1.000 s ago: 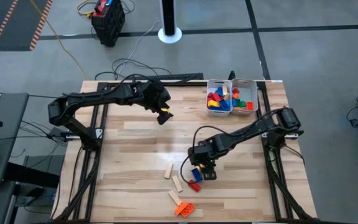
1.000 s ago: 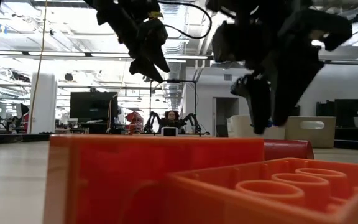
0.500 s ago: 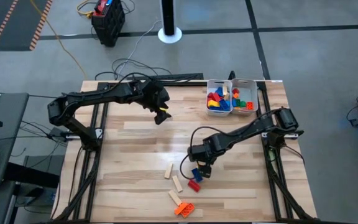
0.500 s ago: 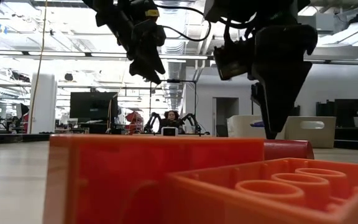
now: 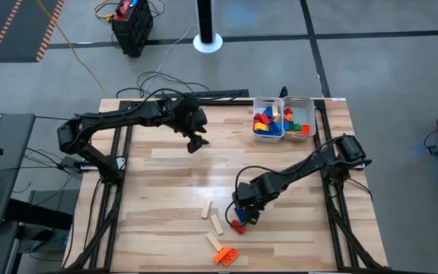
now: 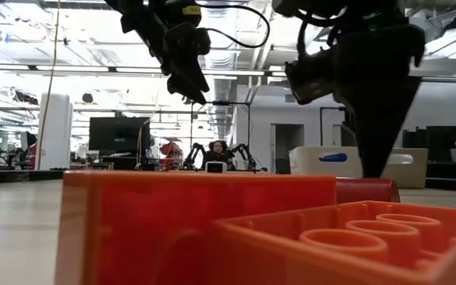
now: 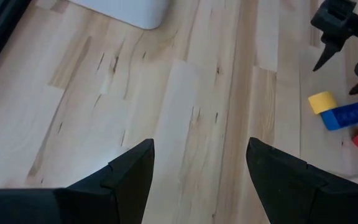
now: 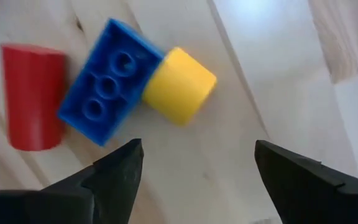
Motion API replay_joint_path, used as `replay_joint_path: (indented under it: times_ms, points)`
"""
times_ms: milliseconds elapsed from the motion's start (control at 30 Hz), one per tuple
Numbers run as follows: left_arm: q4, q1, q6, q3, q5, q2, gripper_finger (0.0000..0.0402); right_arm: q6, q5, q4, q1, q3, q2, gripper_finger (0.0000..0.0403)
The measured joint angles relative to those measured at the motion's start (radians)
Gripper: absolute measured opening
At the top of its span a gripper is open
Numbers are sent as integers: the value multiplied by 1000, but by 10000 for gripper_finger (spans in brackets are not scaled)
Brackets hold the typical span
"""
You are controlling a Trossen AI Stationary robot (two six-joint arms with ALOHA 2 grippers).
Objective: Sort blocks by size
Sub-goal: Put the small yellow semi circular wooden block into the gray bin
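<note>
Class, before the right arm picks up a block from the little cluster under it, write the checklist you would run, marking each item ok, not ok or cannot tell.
1. Right gripper open: ok.
2. Right gripper above the yellow block: ok.
3. Yellow block free of neighbours: not ok, it touches the blue brick.
4. Red block clear of the grasp: ok, beyond the blue brick.
5. Left gripper out of the way: ok, raised, open.
6. Trays have room: cannot tell.
</note>
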Motion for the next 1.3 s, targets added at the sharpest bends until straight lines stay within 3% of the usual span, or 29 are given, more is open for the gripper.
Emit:
replay_joint_path:
  times_ms: [733, 1000, 1300]
  points:
    - [-10, 77, 47, 0, 49, -21, 245, 51, 34, 26, -24, 71, 86, 333]
    - [-20, 93, 65, 0, 54, -45, 245, 227, 28, 25, -65, 75, 98, 333]
    - [-25, 99, 87, 0, 54, -49, 245, 389, -52, 0, -96, 75, 98, 319]
